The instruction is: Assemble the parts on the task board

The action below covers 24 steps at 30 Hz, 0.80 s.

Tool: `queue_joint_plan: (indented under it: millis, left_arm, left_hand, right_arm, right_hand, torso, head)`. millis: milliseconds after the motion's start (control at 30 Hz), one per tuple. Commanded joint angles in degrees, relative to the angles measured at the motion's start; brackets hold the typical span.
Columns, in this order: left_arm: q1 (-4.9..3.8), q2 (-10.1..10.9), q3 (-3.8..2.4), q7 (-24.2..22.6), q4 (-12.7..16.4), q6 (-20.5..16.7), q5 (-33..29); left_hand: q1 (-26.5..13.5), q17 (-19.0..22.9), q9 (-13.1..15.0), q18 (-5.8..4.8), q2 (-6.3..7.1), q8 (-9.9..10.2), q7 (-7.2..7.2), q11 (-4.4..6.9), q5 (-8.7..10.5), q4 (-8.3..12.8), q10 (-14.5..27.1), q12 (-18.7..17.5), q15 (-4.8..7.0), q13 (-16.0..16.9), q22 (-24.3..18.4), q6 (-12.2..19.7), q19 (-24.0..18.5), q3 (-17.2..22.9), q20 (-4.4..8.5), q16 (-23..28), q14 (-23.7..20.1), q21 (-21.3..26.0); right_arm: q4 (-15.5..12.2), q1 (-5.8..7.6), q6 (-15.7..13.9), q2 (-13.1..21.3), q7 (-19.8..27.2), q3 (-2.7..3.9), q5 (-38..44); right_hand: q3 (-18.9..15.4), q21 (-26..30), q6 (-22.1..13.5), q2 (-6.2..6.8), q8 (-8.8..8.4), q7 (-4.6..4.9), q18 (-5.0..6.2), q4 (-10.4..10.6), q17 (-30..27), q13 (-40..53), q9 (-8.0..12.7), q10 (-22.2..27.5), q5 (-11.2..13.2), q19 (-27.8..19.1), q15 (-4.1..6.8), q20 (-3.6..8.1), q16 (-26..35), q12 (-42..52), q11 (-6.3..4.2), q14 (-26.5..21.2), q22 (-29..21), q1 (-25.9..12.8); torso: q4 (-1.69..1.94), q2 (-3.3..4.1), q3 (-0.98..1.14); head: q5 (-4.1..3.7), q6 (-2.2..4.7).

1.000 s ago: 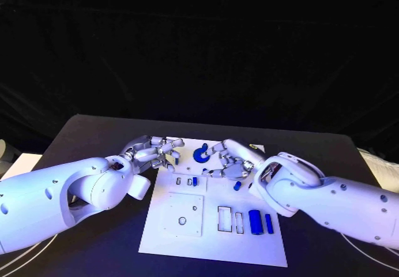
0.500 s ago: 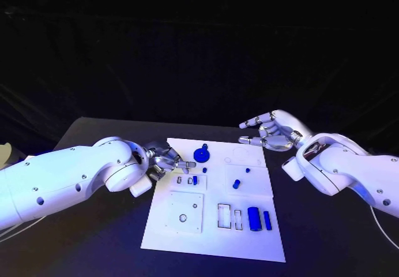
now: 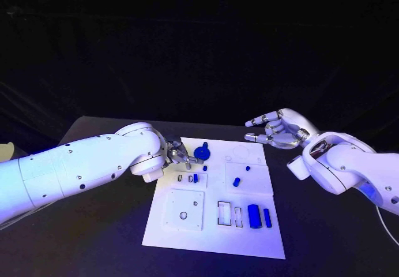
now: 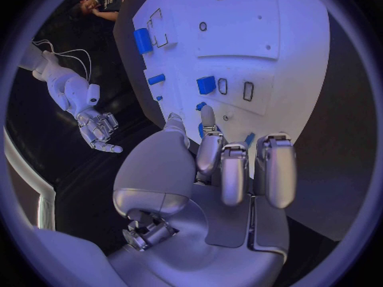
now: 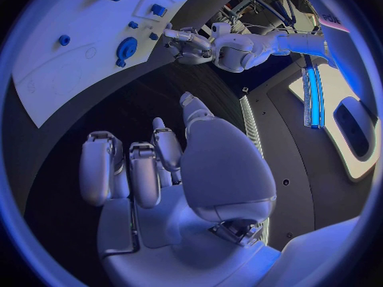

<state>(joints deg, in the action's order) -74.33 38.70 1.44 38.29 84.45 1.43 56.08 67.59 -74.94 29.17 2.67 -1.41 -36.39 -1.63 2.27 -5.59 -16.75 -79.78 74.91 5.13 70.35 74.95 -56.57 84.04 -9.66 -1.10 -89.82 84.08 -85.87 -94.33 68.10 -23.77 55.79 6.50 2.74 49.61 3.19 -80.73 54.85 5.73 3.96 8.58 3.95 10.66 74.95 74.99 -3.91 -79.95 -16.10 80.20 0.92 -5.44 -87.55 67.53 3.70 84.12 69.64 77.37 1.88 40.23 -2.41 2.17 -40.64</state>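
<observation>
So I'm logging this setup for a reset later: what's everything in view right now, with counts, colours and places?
Table: one, black, under everything.
Task board: one, white, mid-table, with empty rectangular slots near its front.
Round part: one, blue, far end of board, beside the left fingers.
Small parts: a few, blue, mid-board; exact count unclear.
Block parts: two, blue, side by side near the board's front right.
Left hand: silver, at the board's far-left edge; nothing visibly held.
Right hand: silver, index finger and thumb out, other fingers curled, empty, beyond the board's far-right corner.

Room dark; bluish light from above. Task board point(image 3: 218, 231) bright against black table point(image 3: 100, 231). Wrist views bend straight edges.
</observation>
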Motion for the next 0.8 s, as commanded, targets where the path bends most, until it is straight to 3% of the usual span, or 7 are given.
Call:
queue_joint_plan:
  millis: [33,267,567,800]
  left_arm:
    - [-0.24,-1.0,-0.03,4.1,-1.0,5.3,3.5]
    - [-0.42,-3.1,0.05,4.6,-2.8,10.2,4.8]
    - [-0.43,-4.8,0.31,4.8,-4.3,12.6,5.3]
    - [-0.41,-5.3,0.40,4.9,-4.8,13.5,5.4]
  left_hand:
    - [-0.4,-15.1,0.3,-0.91,-0.42,-0.4,0.00,-0.01,0.24,0.0,0.1,-0.3,0.43,0.1,6.8,0.6,3.0,-0.5,0.33,-0.2,5.9,0.2]
    - [-0.4,-15.1,1.1,-0.94,-0.44,-0.8,0.00,-0.02,0.53,0.0,0.1,-0.3,0.44,0.1,6.9,1.0,3.0,-0.9,0.35,-0.2,5.9,0.2]
    - [-0.7,-15.1,2.0,-0.95,-0.20,-1.3,-0.02,-0.03,1.40,0.0,0.2,-0.3,0.42,0.2,7.0,1.5,3.1,-1.5,0.34,-0.2,5.9,0.2]
    - [-0.8,-15.1,2.2,-0.99,-0.20,-1.3,-0.02,-0.03,1.52,0.0,0.1,-0.2,0.42,0.3,7.1,1.6,3.1,-1.6,0.34,-0.2,5.9,0.1]
  right_arm:
    - [0.1,-0.02,1.1,-0.1,-0.7,-0.04,0.4]
    - [0.2,-0.05,1.4,-0.2,-1.4,-0.11,0.4]
    - [0.3,-0.08,1.7,-0.4,-1.7,-0.15,0.6]
    - [0.5,-0.11,1.9,-0.5,-1.8,-0.17,0.7]
  right_hand:
    - [-0.1,0.3,0.2,-0.32,0.25,-0.03,0.26,-0.2,11.0,0.0,-0.1,0.1,-0.2,-0.2,-0.16,0.14,0.1,-0.2,-0.25,4.8,-0.1,0.2]
    - [-0.1,0.4,0.3,-0.33,0.27,-0.06,0.27,-0.2,10.9,0.0,-0.1,0.1,-0.3,-0.3,-0.14,0.16,0.2,-0.2,-0.27,4.8,-0.2,0.2]
    - [-0.2,0.4,0.3,-0.31,0.28,-0.07,0.27,-0.2,10.9,0.0,-0.1,0.1,-0.4,-0.2,-0.12,0.17,0.2,-0.2,-0.29,4.8,-0.1,0.1]
    - [-0.2,0.4,0.3,-0.30,0.29,-0.07,0.27,-0.2,10.9,0.0,-0.1,0.1,-0.4,-0.2,-0.12,0.18,0.2,-0.2,-0.29,4.8,-0.1,0.1]
  torso:
    - [-0.03,0.03,-0.05]
    - [-0.02,0.08,-0.07]
    - [-0.03,0.11,-0.11]
    - [0.02,0.10,-0.03]
  head:
    - [0.13,-0.21]
    - [0.26,-0.54]
    - [0.36,-0.77]
    - [0.48,-1.00]
